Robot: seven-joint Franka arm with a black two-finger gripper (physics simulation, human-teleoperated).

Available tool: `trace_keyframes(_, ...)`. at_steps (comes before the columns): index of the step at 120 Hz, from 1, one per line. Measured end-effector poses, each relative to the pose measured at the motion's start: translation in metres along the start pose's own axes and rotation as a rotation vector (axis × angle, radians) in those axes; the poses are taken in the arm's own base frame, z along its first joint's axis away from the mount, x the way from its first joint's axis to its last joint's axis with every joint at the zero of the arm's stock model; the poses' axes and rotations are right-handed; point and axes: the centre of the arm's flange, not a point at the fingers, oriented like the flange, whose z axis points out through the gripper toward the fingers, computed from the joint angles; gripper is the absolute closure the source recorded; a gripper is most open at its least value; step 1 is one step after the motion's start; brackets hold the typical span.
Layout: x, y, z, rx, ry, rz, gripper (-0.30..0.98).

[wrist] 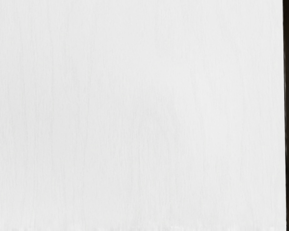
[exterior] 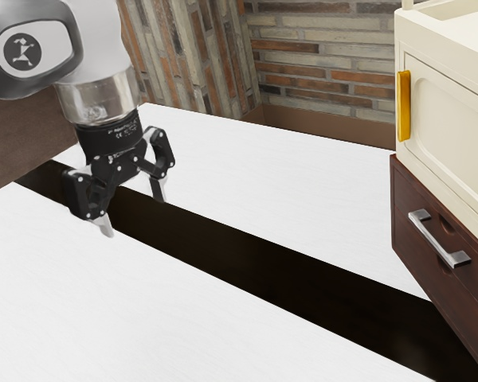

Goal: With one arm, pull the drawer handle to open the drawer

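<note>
Closest to me is the white, faintly grained tabletop point(exterior: 88, 310), crossed by a long near-black strip point(exterior: 247, 247). Over it, toward the exterior view's left, hangs the black two-finger gripper point(exterior: 134, 212), its fingers spread wide, with nothing between them. It points down at the table; the wrist view looks onto the same pale surface.

What it's after is well apart from it, at the exterior view's right: the silver bar handle point(exterior: 438, 237) on the dark reddish-brown drawer front point(exterior: 414, 245). The drawer looks shut to me. Above it sits the cream cabinet section with its own yellow upright handle point(exterior: 404, 107), which isn't the one wanted, I'd say.

The step in hand, by my reckoning, is the approach, right at the start of the job. I'd cross with the fingers kept apart, lower toward the bar's height and turn the hand to face the wood. The bar runs level along the front, so one finger should go above it and one below, around its middle, away from the end posts. Come in square, or a fingertip may jab the wood. Close firmly, then draw straight out, slowly; a sideways tug could slip off the smooth metal or bind the drawer.
</note>
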Motion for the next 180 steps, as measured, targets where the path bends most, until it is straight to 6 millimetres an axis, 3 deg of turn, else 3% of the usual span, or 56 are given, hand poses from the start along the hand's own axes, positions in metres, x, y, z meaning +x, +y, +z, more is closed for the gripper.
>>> trace_keyframes(14, -0.015, 0.016, 0.023, -0.023, -0.002, 0.024, 0.0)
trace_keyframes(23, -0.029, 0.045, 0.046, -0.022, -0.011, 0.041, 0.0)
trace_keyframes(42, -0.065, 0.094, 0.06, -0.067, -0.014, 0.085, 0.0)
trace_keyframes(79, -0.146, 0.125, 0.081, -0.208, -0.047, 0.224, 0.0)
trace_keyframes(94, -0.158, 0.144, 0.087, -0.255, -0.067, 0.241, 0.0)
trace_keyframes(104, -0.165, 0.147, 0.083, -0.288, -0.079, 0.255, 0.0)
trace_keyframes(121, -0.197, 0.136, 0.082, -0.328, -0.095, 0.318, 0.0)
trace_keyframes(144, -0.22, 0.148, 0.091, -0.362, -0.105, 0.355, 0.0)
trace_keyframes(180, -0.232, 0.163, 0.106, -0.403, -0.092, 0.447, 0.0)
